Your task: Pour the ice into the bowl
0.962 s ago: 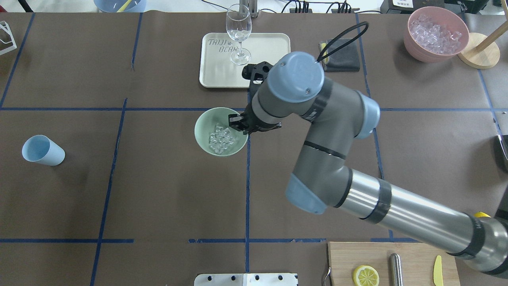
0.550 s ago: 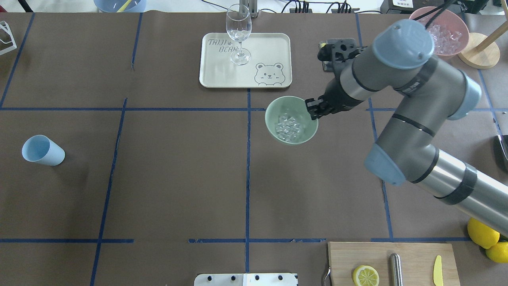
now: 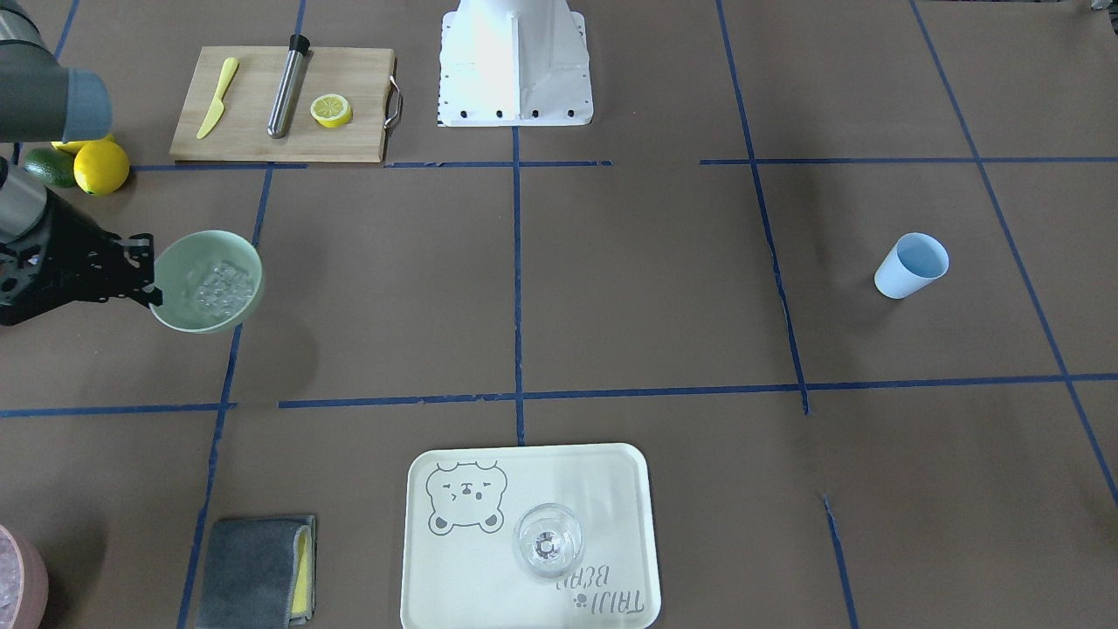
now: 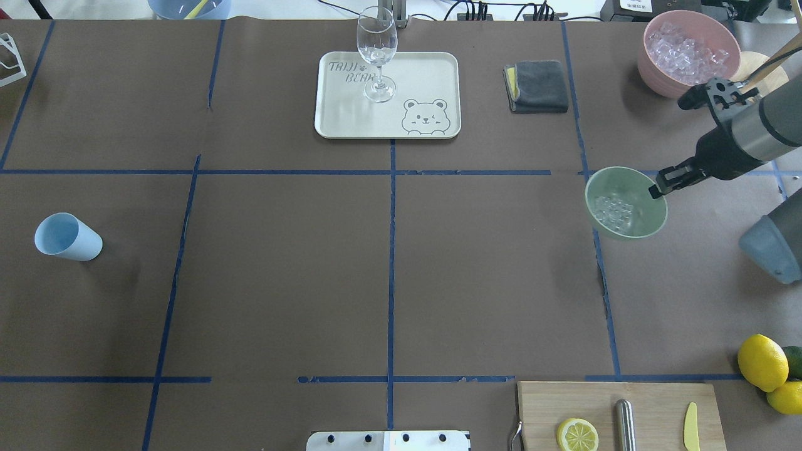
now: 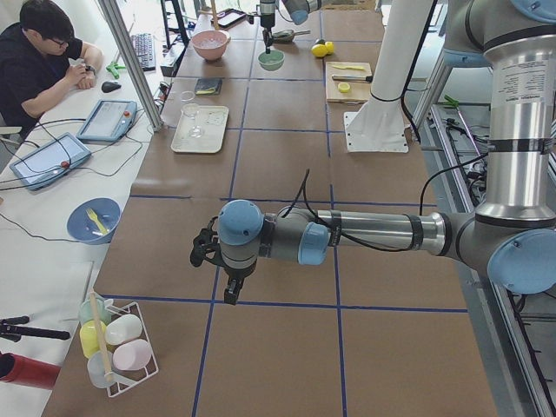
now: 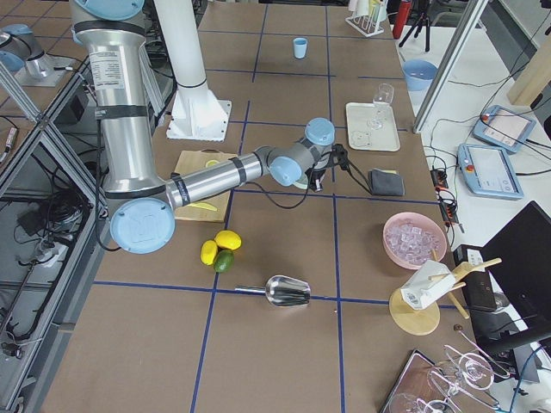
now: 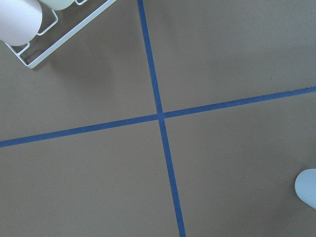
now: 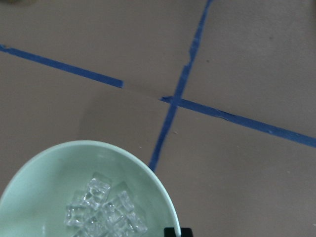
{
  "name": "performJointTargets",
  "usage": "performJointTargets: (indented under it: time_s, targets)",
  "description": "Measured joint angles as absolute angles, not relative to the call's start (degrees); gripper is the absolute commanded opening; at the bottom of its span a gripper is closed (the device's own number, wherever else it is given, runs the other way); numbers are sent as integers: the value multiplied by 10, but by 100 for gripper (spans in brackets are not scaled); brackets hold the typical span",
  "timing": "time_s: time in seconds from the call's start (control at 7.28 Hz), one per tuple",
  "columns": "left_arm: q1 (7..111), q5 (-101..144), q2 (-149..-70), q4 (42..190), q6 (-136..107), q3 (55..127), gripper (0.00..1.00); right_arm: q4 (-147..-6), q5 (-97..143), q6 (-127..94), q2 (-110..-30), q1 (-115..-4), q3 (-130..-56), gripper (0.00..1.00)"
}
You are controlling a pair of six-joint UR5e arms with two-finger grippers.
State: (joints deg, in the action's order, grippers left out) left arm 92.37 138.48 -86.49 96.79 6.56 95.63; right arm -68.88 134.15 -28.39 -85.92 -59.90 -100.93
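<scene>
The mint-green bowl (image 4: 630,216) hangs above the right side of the table and casts a shadow on the paper. A handful of clear ice cubes (image 4: 613,212) lies in its bottom. My right gripper (image 4: 656,190) is shut on the bowl's right rim. In the front-facing view the bowl (image 3: 188,262) is at the left with the right gripper (image 3: 150,284) on its rim. The right wrist view shows the bowl (image 8: 54,173) and ice (image 8: 106,213) from above. My left gripper (image 5: 228,291) shows only in the exterior left view, so I cannot tell if it is open or shut.
A blue cup (image 4: 67,237) stands at the far left. A pink container of ice (image 4: 688,53) stands at the back right. A tray (image 4: 388,122) holds a wine glass (image 4: 376,53). A grey cloth (image 4: 537,86), a cutting board (image 4: 620,407) and lemons (image 4: 761,362) are around.
My right arm has carried the bowl with the ice from the table's middle far to the right, still shut on its rim. The cup, tray and glass have not moved.
</scene>
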Motion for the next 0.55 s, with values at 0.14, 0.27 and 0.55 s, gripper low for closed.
performJointTargets:
  time_s: [0.14,0.27,0.55]
  targets:
    - [924,1385,-865,967,66,956,100,-677,1345,-266,-881,-608,-997,0]
    - [924,1385,-865,967,67,957,100,-636,1346,-262,-893,-612,-969,0]
    - [924,1386,-865,968,66,958,100,-532,1347,-264,-902,-619,-900,0]
